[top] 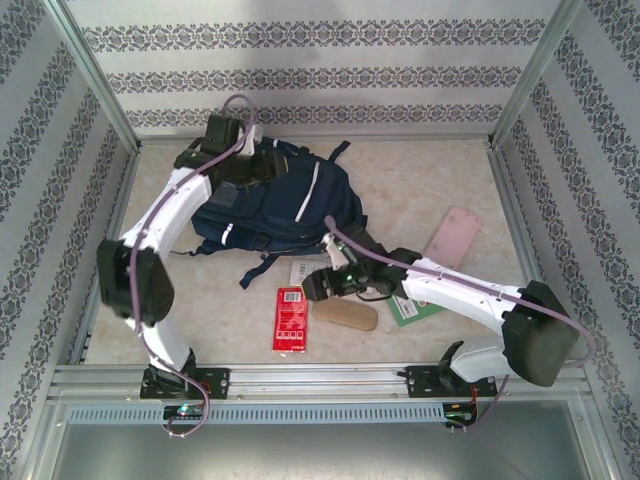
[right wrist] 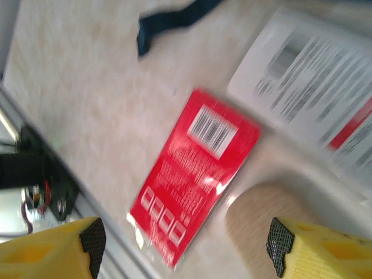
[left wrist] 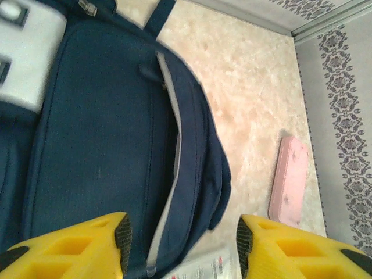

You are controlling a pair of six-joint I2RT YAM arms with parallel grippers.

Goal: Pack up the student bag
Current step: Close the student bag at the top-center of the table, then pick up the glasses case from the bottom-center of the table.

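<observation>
- Left gripper (left wrist: 183,251) hangs over the student bag (top: 275,205), its yellow fingers (left wrist: 119,238) spread well apart with nothing held between them.
- Right gripper (right wrist: 186,247) is likewise wide open and empty, low over the table (top: 420,190), above a red packet (right wrist: 195,174) with a barcode label.
- Student bag: navy blue, lying flat at the far left-middle of the table, under the left arm's wrist. A dark strap (right wrist: 174,20) trails from it toward the near side.
- On the left wrist view a pale grey strip (left wrist: 174,145) runs along the bag's length (a zip edge or lining, hard to tell which).
- Red packet lies near the front edge, in front of the bag and apart from it.
- White printed sheet (right wrist: 314,99) lies between the bag and the red packet.
- Tan, round-ended flat object (top: 347,313) lies just right of the red packet, below the right gripper.
- Pink case (top: 452,237) lies to the right of the bag, well apart from it.
- Green flat item (top: 412,312) is partly hidden under the right arm.
</observation>
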